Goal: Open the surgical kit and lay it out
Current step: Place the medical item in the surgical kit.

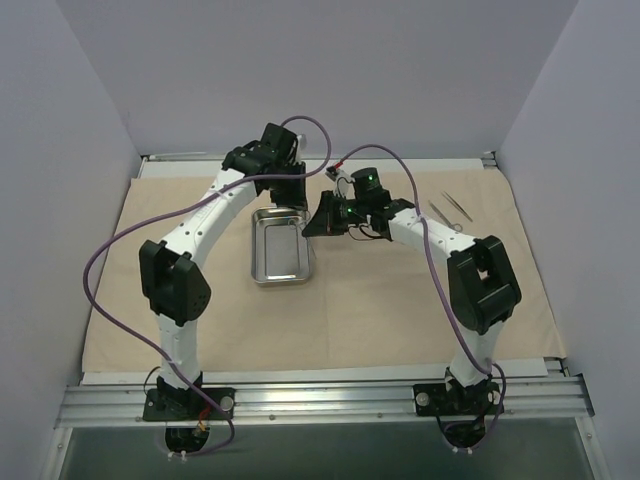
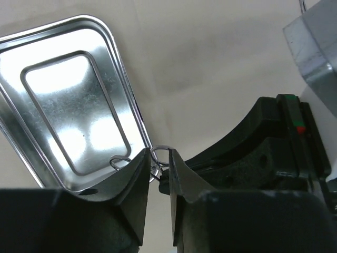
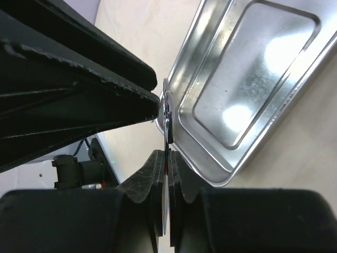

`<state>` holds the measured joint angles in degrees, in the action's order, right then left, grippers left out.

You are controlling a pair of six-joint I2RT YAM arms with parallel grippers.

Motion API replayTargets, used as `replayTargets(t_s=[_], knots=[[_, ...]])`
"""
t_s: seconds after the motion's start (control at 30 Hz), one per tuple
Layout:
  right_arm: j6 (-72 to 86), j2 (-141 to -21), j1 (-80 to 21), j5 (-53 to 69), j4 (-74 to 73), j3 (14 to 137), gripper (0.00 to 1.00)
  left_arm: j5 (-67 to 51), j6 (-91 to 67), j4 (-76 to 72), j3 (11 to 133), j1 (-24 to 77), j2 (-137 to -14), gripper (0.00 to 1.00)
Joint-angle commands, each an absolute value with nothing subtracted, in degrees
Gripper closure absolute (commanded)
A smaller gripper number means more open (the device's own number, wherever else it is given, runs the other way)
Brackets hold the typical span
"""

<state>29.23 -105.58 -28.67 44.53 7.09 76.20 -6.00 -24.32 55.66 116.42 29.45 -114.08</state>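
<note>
Instrument (image 3: 167, 113) in right jaws, rings toward left jaws

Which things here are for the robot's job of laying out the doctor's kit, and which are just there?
For the job:
- beige cloth
- steel tray
- ring-handled tool pinched in the right fingers
- two thin tools lying on the cloth at the right

Just there:
- purple cables
- metal rail at the near edge
</note>
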Motion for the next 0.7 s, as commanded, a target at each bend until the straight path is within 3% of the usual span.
replayTargets(t_s=[0.0, 0.13, 0.2, 0.27, 0.5, 0.67], knots=[[35.5, -101.96, -29.27, 47.55, 17.3, 73.49, 1.0, -7.03, -22.85, 53.17, 119.53, 27.87, -110.04, 0.71], [39.89, -98.1, -28.57, 46.15, 22.32, 70.14, 1.0, -8.16, -21.19, 51.61, 115.68, 25.06, -104.43, 0.57], [43.84, -96.6, -27.95, 45.44, 26.88, 67.86, 1.0, -10.8, -20.92, 48.44, 108.13, 24.44, -98.55, 0.43], [46.57, -94.66, -27.69, 43.69, 29.0, 66.98, 1.0, -15.35, -21.27, 43.44, 99.81, 24.0, -92.68, 0.4], [51.41, -90.09, -27.33, 37.45, 30.15, 68.9, 1.0, -32.15, -26.0, 29.99, 85.37, 25.13, -85.79, 0.4], [53.26, -86.84, -27.16, 33.49, 29.79, 68.56, 1.0, -34.37, -30.85, 21.89, 82.44, 26.1, -84.29, 0.39]])
